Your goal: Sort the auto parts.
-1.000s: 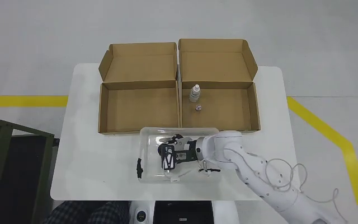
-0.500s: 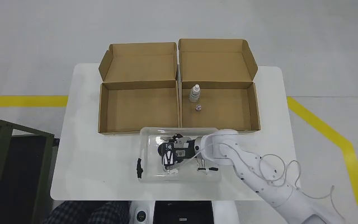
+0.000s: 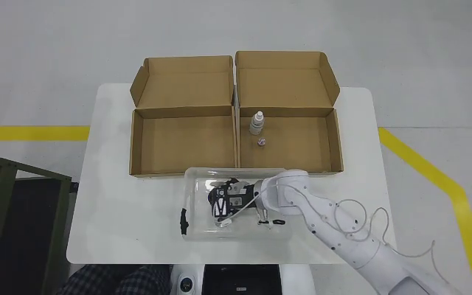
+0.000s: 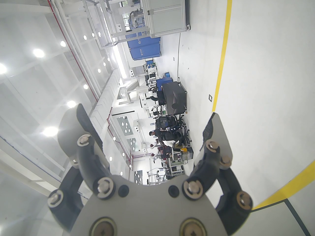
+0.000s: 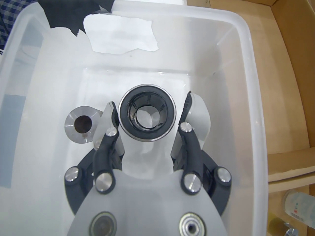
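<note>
My left gripper [image 4: 146, 111] points away into the room, its fingers spread wide with nothing between them. I judge it is simply parked clear of the job.

On the white worktop [image 3: 110, 184], a torn strip of matte black tape [image 3: 183, 220] clings to the left end of the clear bin [image 3: 193, 177]. Behind it sits the left carton [image 3: 184, 140], plain brown corrugated board with its lid folded back, ready to receive parts.

Inside the bin, a polished flanged disc [image 5: 72, 131] with a dark centre hole lies flat just outside one finger. My right gripper [image 5: 150, 99] sits low over the smooth, translucent floor, its ribbed fingers partly open and straddling the bearing ring [image 5: 169, 114]. That is a short, thick cylinder with a bright steel outer band and a black inner sleeve, standing on end with its bore facing up. One finger is at its side, touching or nearly so, and the other stands a little off. I read this as lining up to pinch across the round steel wall, which looks slick, so a centred grip matters.

Behind the bin's right half, the right carton [image 3: 310, 144] holds a small white bottle [image 3: 257, 122], standing upright near the wall it shares with the left carton. A tiny part [image 3: 261, 142], too small to identify, lies just in front of the bottle.
</note>
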